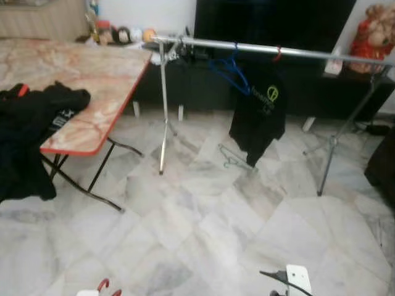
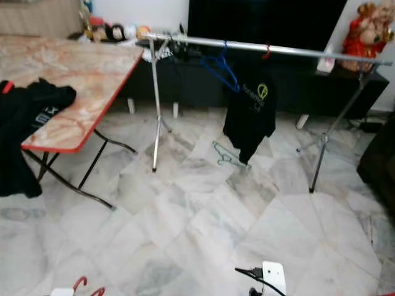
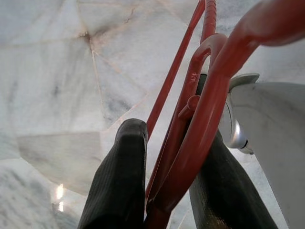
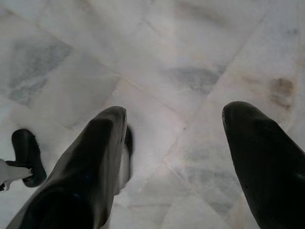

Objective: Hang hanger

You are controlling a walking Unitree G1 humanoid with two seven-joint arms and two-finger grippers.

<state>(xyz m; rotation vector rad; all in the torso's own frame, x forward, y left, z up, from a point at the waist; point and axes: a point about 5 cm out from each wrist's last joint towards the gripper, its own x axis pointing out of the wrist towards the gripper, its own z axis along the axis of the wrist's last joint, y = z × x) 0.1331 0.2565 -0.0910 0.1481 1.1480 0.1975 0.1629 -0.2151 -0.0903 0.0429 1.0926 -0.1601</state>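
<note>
- Because the red hanger (image 3: pixel 190 138) is a thin, light, stiff frame with a smooth finish, judge it liable to pivot or slip; you hold it best where several bars bunch together, as now.
- Its glossy red bars run between the left gripper's (image 3: pixel 176 181) black fingers (image 3: pixel 119 181), which are clenched on it, low in front of you above the marble floor (image 1: pixel 203 234).
- Your right gripper (image 4: pixel 186 157) hangs with its jaws spread, holding nothing.
- Ahead stands the silver clothes rail (image 1: pixel 271 50), carrying a blue hanger (image 1: pixel 229 71) and a black T-shirt (image 1: pixel 259 111); a pale hanger (image 1: pixel 229 159) lies on the floor beneath.
- A marble-topped folding table (image 1: pixel 92 80) with black clothes (image 1: pixel 31 132) sits to your left.
</note>
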